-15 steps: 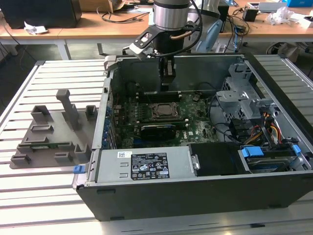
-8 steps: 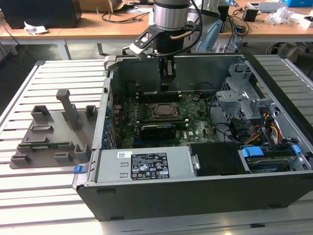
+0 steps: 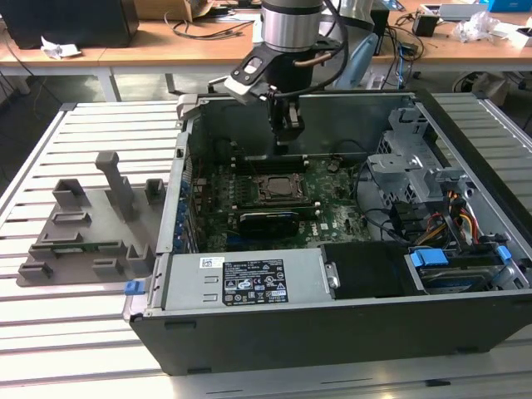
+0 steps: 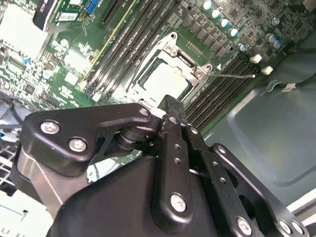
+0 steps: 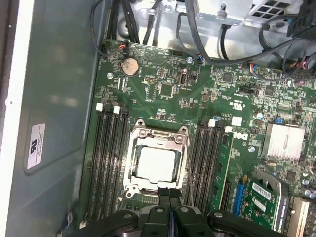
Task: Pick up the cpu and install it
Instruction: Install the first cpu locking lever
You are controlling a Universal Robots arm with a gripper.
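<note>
Seemingly cpu [image 5: 157, 163] inside socket [image 5: 158, 132].

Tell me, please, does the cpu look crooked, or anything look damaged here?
Nothing stands out. The cpu lies flat in the socket, its edges parallel to the frame. The gripper hangs above the socket's edge, apart from it.

cpu [image 5: 157, 163] seated in socket [image 5: 159, 132], claw [image 5: 170, 195] pinched together just beside

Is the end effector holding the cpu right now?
No, in the first wrist view the cpu lies flat inside the motherboard socket, and the end effector has its tips shut with nothing between them.
</note>
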